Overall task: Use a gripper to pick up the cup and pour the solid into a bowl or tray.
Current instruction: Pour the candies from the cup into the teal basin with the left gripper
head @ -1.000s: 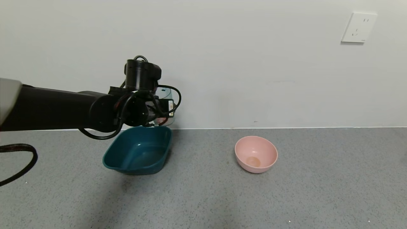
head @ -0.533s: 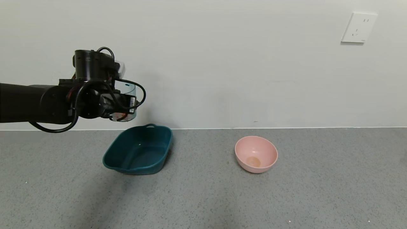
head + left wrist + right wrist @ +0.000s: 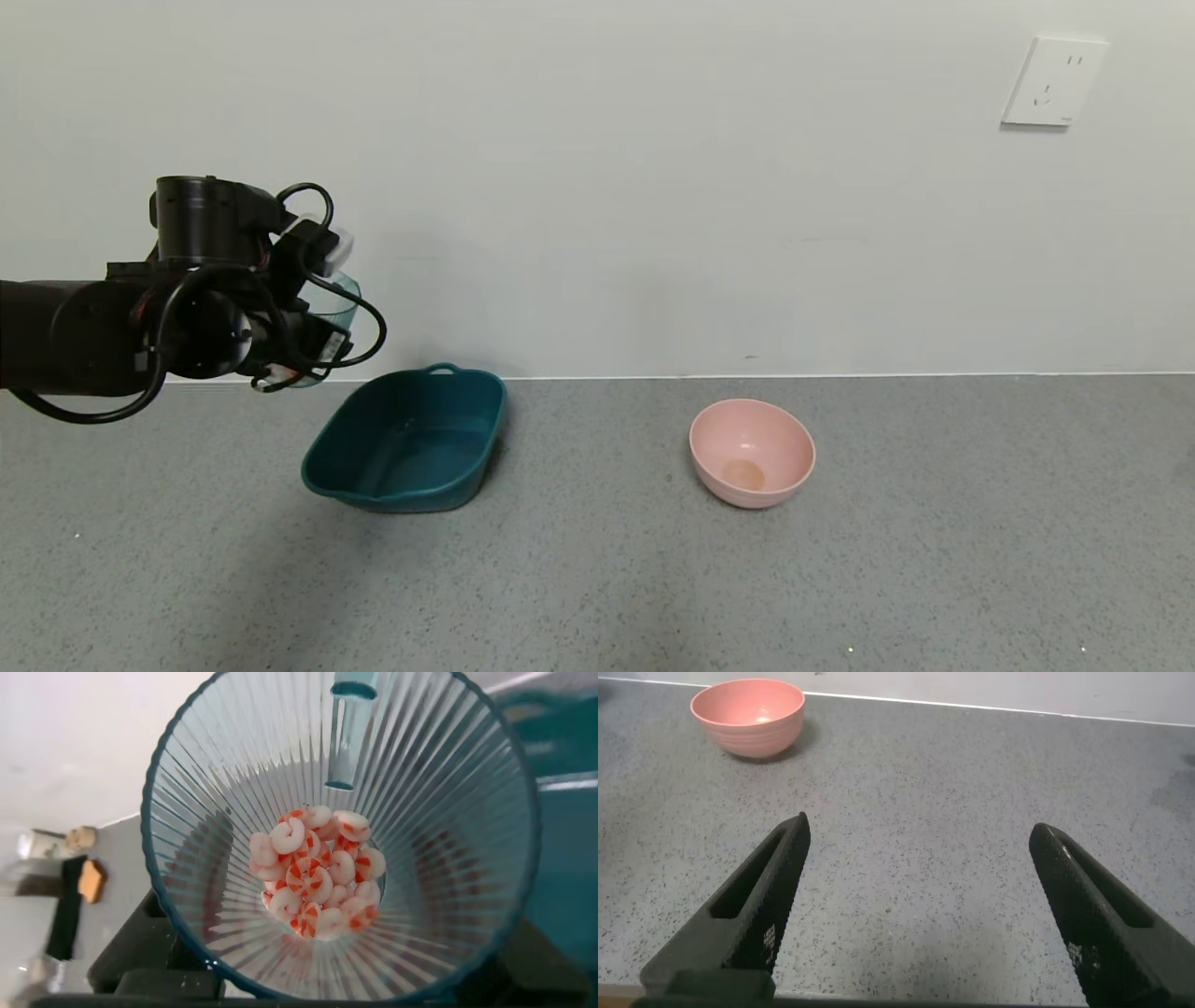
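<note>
My left gripper (image 3: 313,327) is shut on the translucent blue-green ribbed cup (image 3: 334,301) and holds it in the air, above and to the left of the dark teal tub (image 3: 329,448). In the left wrist view the cup (image 3: 448,775) fills the frame. The white and orange-red round pieces (image 3: 318,873) lie heaped at its bottom. The tub's teal edge (image 3: 570,831) shows beside the cup. The tub looks empty. My right gripper (image 3: 918,826) is open and empty over the bare counter, out of the head view.
A round pink bowl (image 3: 752,451) stands on the grey counter to the right of the tub; it also shows in the right wrist view (image 3: 747,714). The white wall with a socket (image 3: 1053,81) rises behind the counter.
My left arm has swung left with the cup, from over the tub's back rim to a spot left of the tub. The tub and the pink bowl have not moved.
</note>
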You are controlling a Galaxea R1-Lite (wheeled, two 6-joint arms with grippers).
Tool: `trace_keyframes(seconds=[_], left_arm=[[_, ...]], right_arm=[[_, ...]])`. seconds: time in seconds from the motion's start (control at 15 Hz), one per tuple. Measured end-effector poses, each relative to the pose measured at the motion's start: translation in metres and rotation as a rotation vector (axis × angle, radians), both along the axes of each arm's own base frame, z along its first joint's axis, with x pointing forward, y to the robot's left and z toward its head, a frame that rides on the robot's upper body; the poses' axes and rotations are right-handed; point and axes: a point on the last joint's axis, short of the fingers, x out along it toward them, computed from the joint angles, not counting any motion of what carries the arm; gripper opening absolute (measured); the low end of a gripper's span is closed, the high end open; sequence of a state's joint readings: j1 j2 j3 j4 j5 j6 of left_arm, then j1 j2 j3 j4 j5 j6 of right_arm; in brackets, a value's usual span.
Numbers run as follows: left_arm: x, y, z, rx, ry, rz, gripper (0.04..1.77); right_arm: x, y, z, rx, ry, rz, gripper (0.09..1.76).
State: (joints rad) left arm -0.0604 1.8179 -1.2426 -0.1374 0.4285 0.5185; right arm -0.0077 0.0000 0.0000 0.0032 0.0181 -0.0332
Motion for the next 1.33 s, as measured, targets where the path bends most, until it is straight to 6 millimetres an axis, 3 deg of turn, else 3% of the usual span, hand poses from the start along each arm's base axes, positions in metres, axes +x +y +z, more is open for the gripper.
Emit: trace_keyframes(seconds=[0.33,0.73,1.33], left_arm=[[-0.008,0.007,-0.024,0.247,0.098,-0.084,1.33],[-0.009,0.011,-0.032,0.487,0.232,-0.19,1.33],[0.002,-0.006,-0.049,0.839,0.422,-0.384,1.33]], right_arm=[[0.0,0.0,0.0,0.0,0.0,0.0,1.71],[0.0,0.0,0.0,0.0,0.0,0.0,1.71],[0.0,0.0,0.0,0.0,0.0,0.0,1.71]])
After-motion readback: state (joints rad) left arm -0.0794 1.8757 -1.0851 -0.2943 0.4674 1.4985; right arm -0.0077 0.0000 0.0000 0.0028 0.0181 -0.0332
